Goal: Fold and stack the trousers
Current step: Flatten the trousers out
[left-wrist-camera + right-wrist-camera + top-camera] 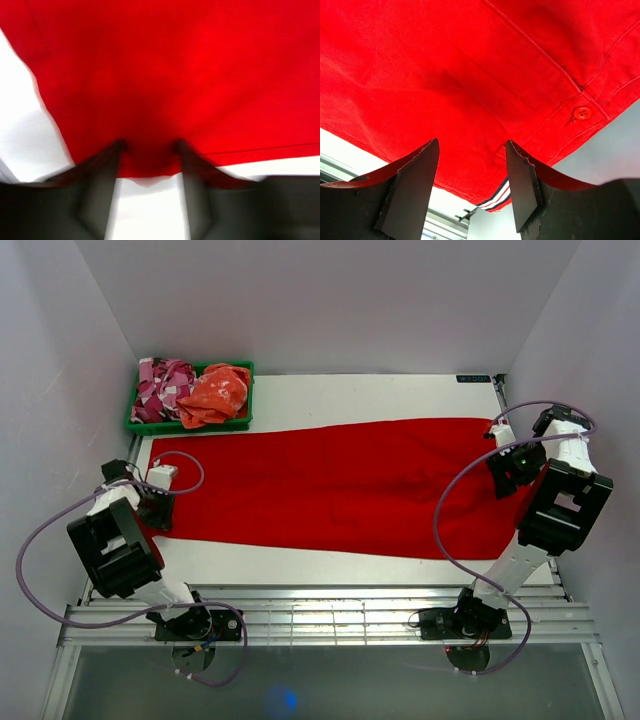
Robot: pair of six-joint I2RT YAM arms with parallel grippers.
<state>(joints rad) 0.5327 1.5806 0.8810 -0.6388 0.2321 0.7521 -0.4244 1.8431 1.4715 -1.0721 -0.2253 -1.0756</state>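
Note:
The red trousers (pixel 340 485) lie flat across almost the whole width of the table. My left gripper (pixel 155 510) is at their left end, open. In the left wrist view its blurred fingertips (pixel 117 150) straddle the cloth's near edge (pixel 150 167), which rests on the white table. My right gripper (pixel 505 475) is over the right end, at the waist, also open. The right wrist view shows the waistband with a red button (pixel 581 113) and a striped inner label (pixel 497 197) beyond the spread fingers (pixel 420 170).
A green bin (pixel 248 390) stands at the back left of the table, holding a pink-and-white patterned garment (pixel 162 385) and an orange one (pixel 215 395). White table (pixel 380 395) shows behind and in front of the trousers. Slatted rails (pixel 320 615) run along the near edge.

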